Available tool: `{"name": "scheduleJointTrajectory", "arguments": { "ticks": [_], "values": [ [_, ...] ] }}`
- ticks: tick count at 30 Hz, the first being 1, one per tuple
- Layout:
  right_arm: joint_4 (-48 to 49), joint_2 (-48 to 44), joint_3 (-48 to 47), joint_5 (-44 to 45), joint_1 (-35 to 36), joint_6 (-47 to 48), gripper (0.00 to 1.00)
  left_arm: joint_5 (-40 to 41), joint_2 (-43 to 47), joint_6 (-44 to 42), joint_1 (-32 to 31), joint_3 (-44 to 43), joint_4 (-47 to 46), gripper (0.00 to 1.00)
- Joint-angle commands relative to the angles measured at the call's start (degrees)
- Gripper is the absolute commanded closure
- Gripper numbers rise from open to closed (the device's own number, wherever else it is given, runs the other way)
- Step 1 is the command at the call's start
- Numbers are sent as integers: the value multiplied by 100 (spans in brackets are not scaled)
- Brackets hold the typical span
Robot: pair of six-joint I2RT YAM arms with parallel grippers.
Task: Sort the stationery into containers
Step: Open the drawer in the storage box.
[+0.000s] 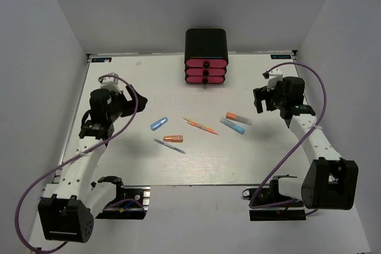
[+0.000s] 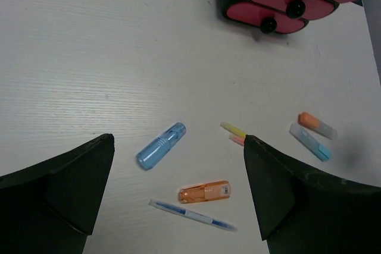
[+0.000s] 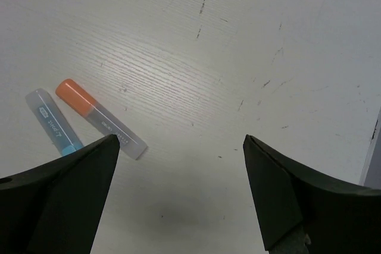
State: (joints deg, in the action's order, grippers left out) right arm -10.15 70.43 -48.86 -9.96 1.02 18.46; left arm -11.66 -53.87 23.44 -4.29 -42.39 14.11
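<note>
On the desk (image 1: 119, 165), the black cabinet (image 1: 206, 43) with its three pink drawers (image 1: 206, 71) shut stands well ahead of both grippers, between them. The left gripper (image 2: 178, 140) is spread wide and holds nothing, with the short blue marker (image 2: 161, 146), short orange marker (image 2: 204, 192), thin blue-grey pen, thin yellow pen and thin orange-pink pen (image 2: 235, 134) on the desk below it. The right gripper (image 3: 180, 139), equally wide and empty, has the orange-and-white marker (image 3: 98, 117) and light blue marker (image 3: 52, 121) near its left finger.

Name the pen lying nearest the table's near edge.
The thin blue-grey pen, just on the near side of the short orange marker; all six others lie farther toward the pink drawers.
</note>
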Motion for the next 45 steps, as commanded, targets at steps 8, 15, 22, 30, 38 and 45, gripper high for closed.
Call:
{"name": "scheduleJointTrajectory", "arguments": {
  "ticks": [8, 15, 22, 30, 38, 45],
  "values": [
    [-364, -460, 140, -1035, -23, 869, 10, -663, -1274, 152, -765, -814, -550, 1],
    [-751, -312, 97, -1482, 4, 1187, 15, -601, -2531, 257, -1670, -1701, -988, 22],
    [21, -732, 710, -1693, -5, 405, 34, -276, -3709, 609, -2241, -2571, -1490, 56],
    [391, -706, 949, -1879, -5, -9, 28, 594, -5379, 662, -2567, -4627, -902, 32],
    [672, -672, 1045, -1650, -14, -9, 28, 832, -6715, 670, -2673, -6526, -32, 31],
    [831, -698, 1177, -1632, -14, -70, 28, 938, -7331, 670, -2726, -7361, 268, 33]
  ]
}}
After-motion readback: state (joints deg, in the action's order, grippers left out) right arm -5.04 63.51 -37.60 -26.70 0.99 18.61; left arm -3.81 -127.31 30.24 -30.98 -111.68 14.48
